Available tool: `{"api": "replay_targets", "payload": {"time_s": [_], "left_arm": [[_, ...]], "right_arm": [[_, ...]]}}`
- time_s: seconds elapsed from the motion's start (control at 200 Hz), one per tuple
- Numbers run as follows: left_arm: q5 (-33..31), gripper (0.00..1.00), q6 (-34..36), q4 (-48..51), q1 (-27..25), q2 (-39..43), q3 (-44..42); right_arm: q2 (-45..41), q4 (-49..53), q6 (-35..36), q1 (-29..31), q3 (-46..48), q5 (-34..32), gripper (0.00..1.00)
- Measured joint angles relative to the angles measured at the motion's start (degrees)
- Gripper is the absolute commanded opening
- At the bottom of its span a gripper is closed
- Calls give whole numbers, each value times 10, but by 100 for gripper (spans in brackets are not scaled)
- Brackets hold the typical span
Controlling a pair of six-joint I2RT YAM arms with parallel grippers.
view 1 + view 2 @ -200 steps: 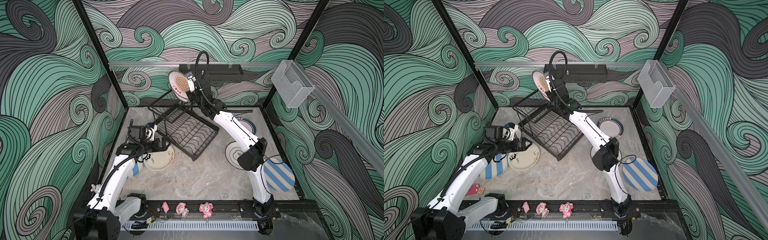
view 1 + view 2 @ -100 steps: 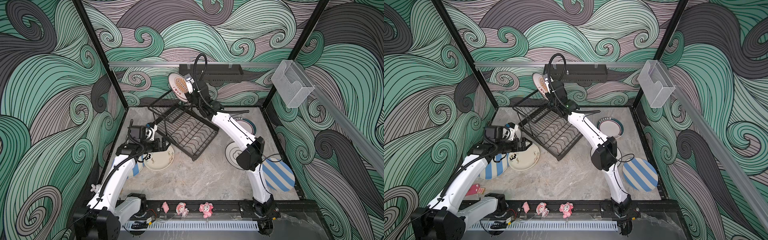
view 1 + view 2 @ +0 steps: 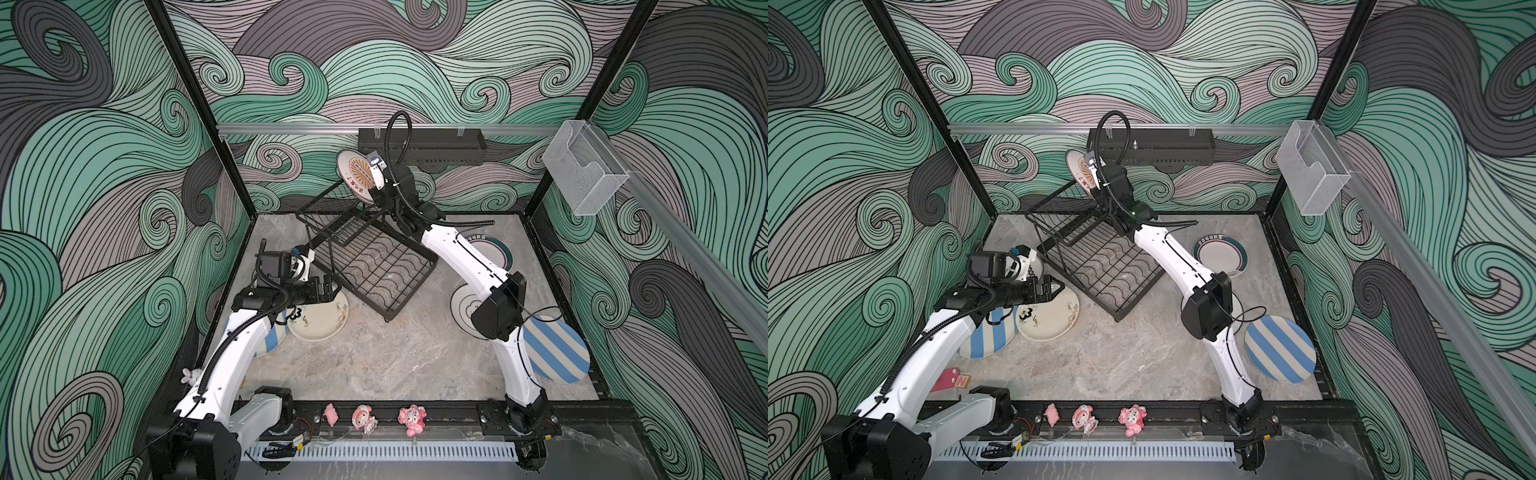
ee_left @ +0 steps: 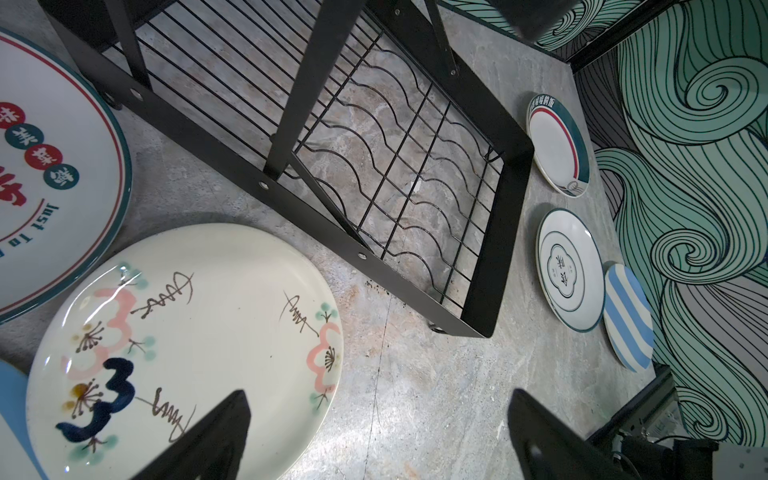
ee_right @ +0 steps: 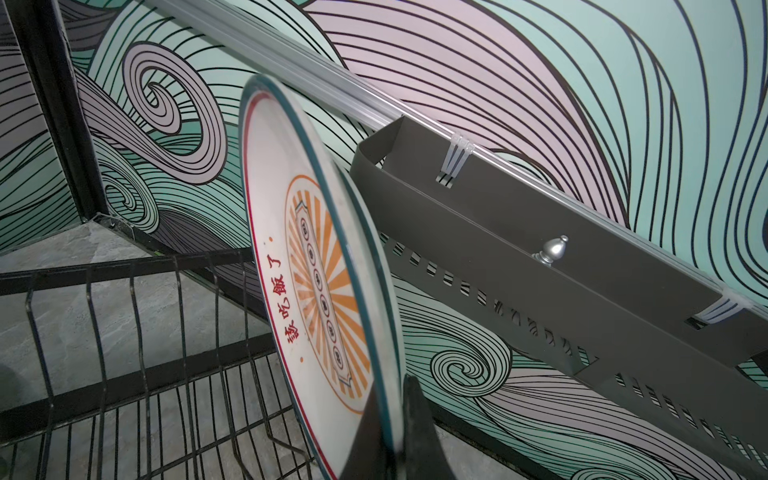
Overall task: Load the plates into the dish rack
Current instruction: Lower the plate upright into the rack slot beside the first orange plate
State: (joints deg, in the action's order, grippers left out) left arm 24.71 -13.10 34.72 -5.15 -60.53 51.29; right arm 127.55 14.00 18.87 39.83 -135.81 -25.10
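**Above the rack's far end: sunburst plate gripped on edge**

Both top views. The right arm stretches far back over the dish rack point(image 3: 376, 266) with its wrist raised. The right gripper point(image 3: 376, 171) is clamped on the rim of the orange-sunburst plate point(image 3: 356, 176). The plate stands on edge above the rack's raised upper basket, in front of the black trough shelf point(image 3: 436, 145). The left arm is bent low, with the left gripper point(image 3: 1054, 288) above the cream plate point(image 3: 1050, 320), just beside the rack. Against a second ago, the right elbow and wrist sit slightly further left and the plate is in much the same spot. The left arm is unchanged.

Left wrist. The jaws are spread wide with nothing between them. The cream plate lies flat on the tabletop point(image 4: 415, 395). The neighbouring red-lettered plate point(image 4: 50, 137) reads "Just To".

Right wrist. The jaws pinch the sunburst plate's lower rim. Red Chinese characters run beside the sunburst, and the rack wires lie below.
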Motion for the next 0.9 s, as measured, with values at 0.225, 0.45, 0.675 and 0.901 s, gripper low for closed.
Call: {"api": "replay_targets", "payload": {"time_s": [0.225, 0.45, 0.675, 0.901], "left_arm": [[0, 99, 0, 0, 0, 0, 0], [0, 99, 0, 0, 0, 0, 0], [0, 99, 0, 0, 0, 0, 0], [0, 99, 0, 0, 0, 0, 0]], "right_arm": [[0, -1, -1, 0, 3, 0, 0], [0, -1, -6, 0, 8, 7, 0], [0, 0, -9, -1, 13, 11, 0], [13, 0, -13, -2, 8, 11, 0]]}}
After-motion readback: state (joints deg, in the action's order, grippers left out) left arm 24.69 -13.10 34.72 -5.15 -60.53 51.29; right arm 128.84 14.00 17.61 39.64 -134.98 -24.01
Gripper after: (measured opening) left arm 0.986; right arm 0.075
